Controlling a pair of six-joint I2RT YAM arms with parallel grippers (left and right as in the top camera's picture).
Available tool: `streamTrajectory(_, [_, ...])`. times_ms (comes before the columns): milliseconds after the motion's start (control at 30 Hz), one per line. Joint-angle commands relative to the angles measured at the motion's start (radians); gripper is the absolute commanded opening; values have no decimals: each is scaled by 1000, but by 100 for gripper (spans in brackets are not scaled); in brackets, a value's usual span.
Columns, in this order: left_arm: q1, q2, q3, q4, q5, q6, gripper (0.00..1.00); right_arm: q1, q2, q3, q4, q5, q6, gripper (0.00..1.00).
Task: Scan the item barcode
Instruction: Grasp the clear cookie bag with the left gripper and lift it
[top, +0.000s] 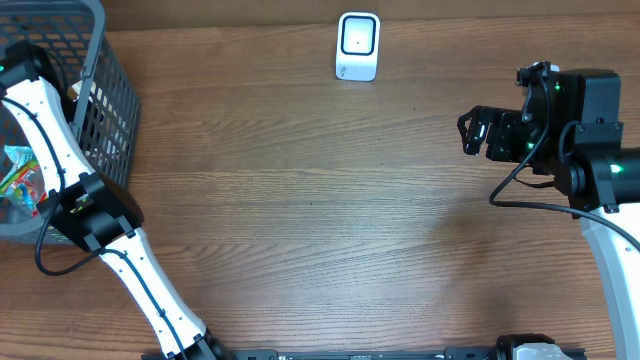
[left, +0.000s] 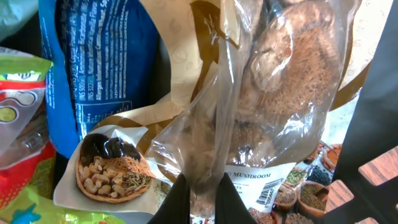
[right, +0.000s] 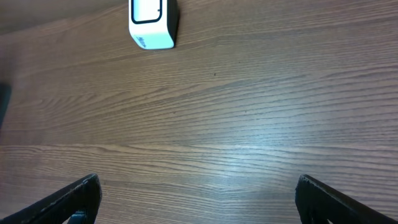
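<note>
The left arm reaches down into the grey mesh basket (top: 112, 92) at the far left corner of the bench (top: 320, 230). In the left wrist view the left gripper (left: 200, 193) has its fingers (left: 174, 202) pressed together on a pinched fold of the clear mushroom bag (left: 292, 81), which lies in the basket with brown dried pieces showing through the film. At the bag's lower edge is a white label reading MUSHROOM with a barcode (left: 266, 198); whether that label is on the bag itself cannot be told. Beside the bag lie a blue packet (left: 93, 62), a nut packet (left: 112, 168) and a red and green packet (left: 22, 124). The right gripper (top: 472, 132) hovers above the bare bench at the right, its fingers (right: 78, 198) spread wide apart and holding nothing. The white scanner (top: 358, 45) stands at the far middle edge of the bench, well apart from both arms
</note>
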Motion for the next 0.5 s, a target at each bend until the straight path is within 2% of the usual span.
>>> streamTrajectory(0, [3, 5, 16, -18, 8, -11, 4, 4, -3, 18, 6, -9, 0, 100])
streamTrajectory(467, [-2, -525, 25, -10, 8, -16, 4, 4, -3, 18, 6, -9, 0, 100])
